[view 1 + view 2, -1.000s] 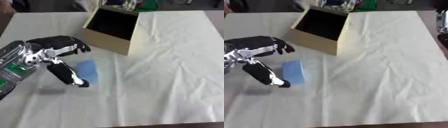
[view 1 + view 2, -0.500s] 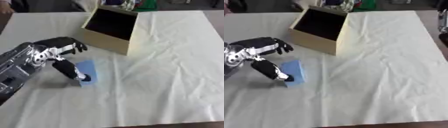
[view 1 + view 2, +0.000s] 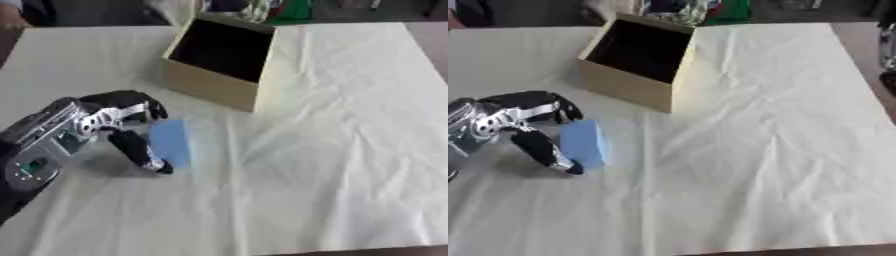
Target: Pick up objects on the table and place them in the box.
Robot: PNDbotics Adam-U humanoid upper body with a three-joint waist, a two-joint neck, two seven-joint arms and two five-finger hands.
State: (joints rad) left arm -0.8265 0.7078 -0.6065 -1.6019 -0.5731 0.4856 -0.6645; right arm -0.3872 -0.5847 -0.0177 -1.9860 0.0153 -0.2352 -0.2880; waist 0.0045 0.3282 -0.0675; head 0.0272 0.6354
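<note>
A robot's left hand point(image 3: 118, 125) reaches in from the near left, its fingers and thumb curled around a light-blue block point(image 3: 170, 143) lying on the cream-covered table point(image 3: 350, 150). The object appears tilted against the hand, not clearly lifted. The open cardboard box point(image 3: 219, 62) stands farther back, its interior dark. Judging by this, grasping is underway; carrying and placing remain. The right hand is partly in sight at the far right edge.
</note>
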